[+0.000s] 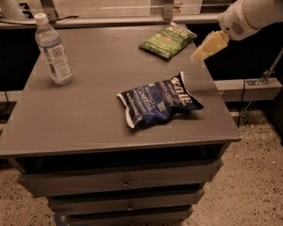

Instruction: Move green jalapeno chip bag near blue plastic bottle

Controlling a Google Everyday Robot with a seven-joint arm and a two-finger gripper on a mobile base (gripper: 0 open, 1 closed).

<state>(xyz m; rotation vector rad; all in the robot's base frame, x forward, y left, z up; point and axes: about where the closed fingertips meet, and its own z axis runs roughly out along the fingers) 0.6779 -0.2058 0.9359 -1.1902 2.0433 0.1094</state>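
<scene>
The green jalapeno chip bag (168,41) lies flat at the far right of the grey table (85,112). The blue plastic bottle (52,51) stands upright at the far left, with a white cap and a white-and-blue label. My gripper (206,48) hangs on the white arm coming in from the upper right. It is above the table's right edge, just right of the green bag and apart from it, holding nothing that I can see.
A larger dark blue chip bag (157,103) lies in the middle right of the table, between me and the front edge. Drawers (122,182) run below the tabletop. A rail and posts (132,19) stand behind the table. Speckled floor lies to the right.
</scene>
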